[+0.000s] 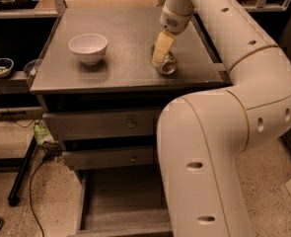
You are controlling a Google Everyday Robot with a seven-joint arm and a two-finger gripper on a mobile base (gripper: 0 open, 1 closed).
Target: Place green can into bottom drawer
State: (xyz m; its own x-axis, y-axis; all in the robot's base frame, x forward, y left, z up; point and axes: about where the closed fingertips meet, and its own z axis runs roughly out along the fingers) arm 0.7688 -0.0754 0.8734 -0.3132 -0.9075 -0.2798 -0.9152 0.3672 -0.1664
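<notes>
Gripper [160, 57] low over right half of cabinet top [120, 28], right at green can [168, 66]; apart or clamped: cannot tell. Can on its side, long axis front-to-back, silver end toward front edge, near it. White bowl [88, 46] well apart, left. Bottom drawer [120, 201] open below front edge, floor bare; 2 upper drawers shut

A white bowl [88, 47] sits left on the cabinet top [120, 75]; the green can [168, 67] lies right. The gripper [160, 57] hangs directly over the can. Below, the bottom drawer [118, 201] stands pulled out.
</notes>
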